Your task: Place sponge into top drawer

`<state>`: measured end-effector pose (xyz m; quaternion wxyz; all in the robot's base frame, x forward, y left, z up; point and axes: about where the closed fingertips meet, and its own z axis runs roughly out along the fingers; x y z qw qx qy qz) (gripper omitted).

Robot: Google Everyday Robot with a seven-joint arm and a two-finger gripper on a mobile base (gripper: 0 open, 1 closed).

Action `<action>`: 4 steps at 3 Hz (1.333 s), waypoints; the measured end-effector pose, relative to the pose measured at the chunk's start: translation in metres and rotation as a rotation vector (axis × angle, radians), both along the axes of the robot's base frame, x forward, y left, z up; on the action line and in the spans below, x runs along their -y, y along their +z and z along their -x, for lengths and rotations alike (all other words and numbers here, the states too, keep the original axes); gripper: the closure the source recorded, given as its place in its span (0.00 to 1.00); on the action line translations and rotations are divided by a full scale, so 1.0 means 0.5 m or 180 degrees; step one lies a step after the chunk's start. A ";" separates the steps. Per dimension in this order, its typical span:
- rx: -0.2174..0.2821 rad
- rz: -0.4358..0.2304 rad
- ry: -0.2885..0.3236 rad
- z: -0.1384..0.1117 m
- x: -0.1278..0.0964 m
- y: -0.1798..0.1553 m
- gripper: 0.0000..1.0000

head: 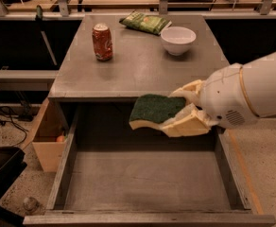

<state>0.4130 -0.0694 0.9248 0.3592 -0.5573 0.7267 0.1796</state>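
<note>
I see a grey desk point(142, 70) under dim, warm light, speckled floor point(15, 193) either side (a wooden box point(46, 143) sits left), a metal rail point(57, 16) far; the gripper point(178, 110) hangs near-right.

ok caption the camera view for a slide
Pincer holding the sponge over the open top drawer; can, bowl and snack packet on the cabinet

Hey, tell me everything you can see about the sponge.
The sponge is a small rectangle with wavy sides, a dark green scouring layer on top and pale yellow foam beneath. It is held roughly level, green side up, in the air over the back of the open drawer, touching nothing but the gripper, whose cream fingers clamp one end from its near and far sides.
</note>
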 end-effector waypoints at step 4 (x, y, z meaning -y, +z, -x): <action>-0.0399 -0.0074 -0.0158 -0.121 0.163 -0.401 1.00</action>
